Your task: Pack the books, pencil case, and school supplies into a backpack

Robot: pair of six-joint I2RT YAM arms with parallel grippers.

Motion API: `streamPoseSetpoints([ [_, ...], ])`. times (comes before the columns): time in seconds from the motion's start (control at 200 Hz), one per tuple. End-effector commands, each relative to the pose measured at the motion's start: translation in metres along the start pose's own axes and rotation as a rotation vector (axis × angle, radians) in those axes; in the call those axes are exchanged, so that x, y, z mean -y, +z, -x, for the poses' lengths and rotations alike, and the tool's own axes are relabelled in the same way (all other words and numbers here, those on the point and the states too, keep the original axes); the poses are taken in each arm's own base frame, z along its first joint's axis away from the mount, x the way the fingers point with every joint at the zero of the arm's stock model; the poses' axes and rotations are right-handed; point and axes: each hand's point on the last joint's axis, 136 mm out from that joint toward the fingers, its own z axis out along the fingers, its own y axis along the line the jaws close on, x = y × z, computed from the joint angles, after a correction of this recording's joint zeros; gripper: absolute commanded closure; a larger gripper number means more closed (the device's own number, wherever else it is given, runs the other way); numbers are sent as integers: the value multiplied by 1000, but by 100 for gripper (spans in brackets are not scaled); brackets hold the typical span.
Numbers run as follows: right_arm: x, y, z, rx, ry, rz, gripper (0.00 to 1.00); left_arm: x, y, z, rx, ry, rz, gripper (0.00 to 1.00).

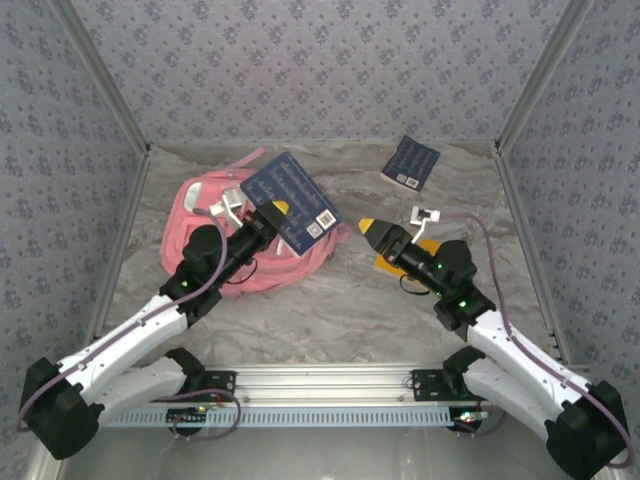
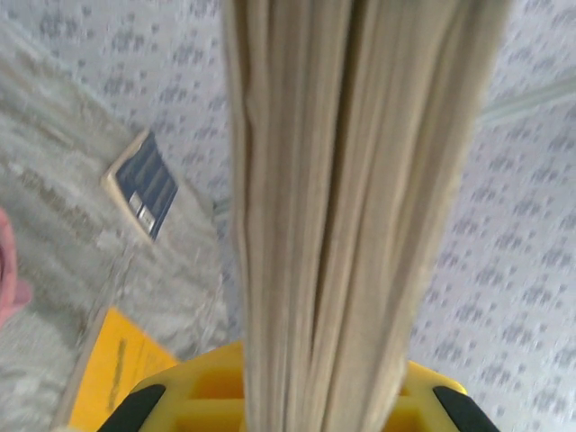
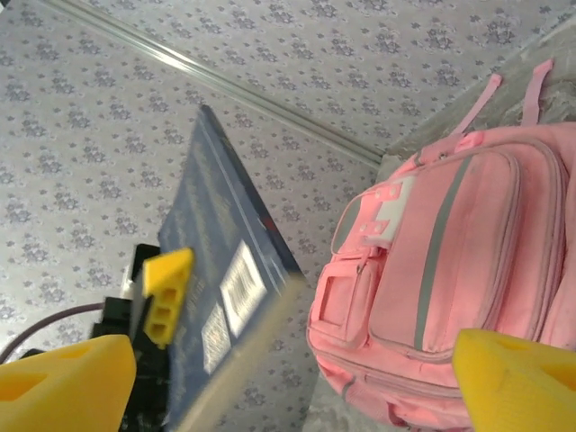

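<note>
Noted left tool (image 1: 272, 214) clamped on the navy book (image 1: 290, 198), fingers shut against both covers near the middle of one long edge. From the left wrist: pale page edge of that book (image 2: 360, 180) standing upright between the yellow fingers (image 2: 148, 405), filling the gap with no slack visible. Book held tilted and clear of the surface (image 1: 330, 310), over the right-hand part of the backpack (image 1: 190, 205) in the top view. White barcode label on the cover, toward its right-hand end in the top view.

Noted right tool (image 1: 372, 230) just to the right of the backpack, fingers spread wide. From the right wrist: yellow fingertips (image 3: 63, 378) at opposite lower corners of the view, nothing between them, nothing touched. Same view: held book edge-on left of the backpack (image 3: 450, 270), one yellow finger of the left tool (image 3: 166, 292) pressed on its cover.

Backpack lying on the surface with front pockets and white trim facing up, straps toward the far wall. Whether the main compartment is unzipped: cannot tell.

Yellow book (image 1: 384, 265) flat on the surface right of the backpack, partly under the right arm. Second navy book (image 1: 410, 162) flat, well apart from the backpack, to its far right.
</note>
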Motion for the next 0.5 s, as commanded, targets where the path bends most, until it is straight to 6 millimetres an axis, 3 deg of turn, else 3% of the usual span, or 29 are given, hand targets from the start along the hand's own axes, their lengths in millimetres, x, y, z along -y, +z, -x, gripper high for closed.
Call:
streamPoseSetpoints([
  [0.0, -40, 13, 18, 117, 49, 137, 2, 46, 4, 33, 155, -122, -148, 100],
  [0.195, -65, 45, 4, 78, 90, 271, 0, 44, 14, 23, 134, -171, -172, 100],
  [0.37, -72, 73, -2, 51, 109, 306, 0, 47, 16, 16, 115, -178, -177, 100],
  [0.495, -77, 86, -3, 45, 119, 335, 7, 45, 16, 14, 108, -169, -164, 100],
])
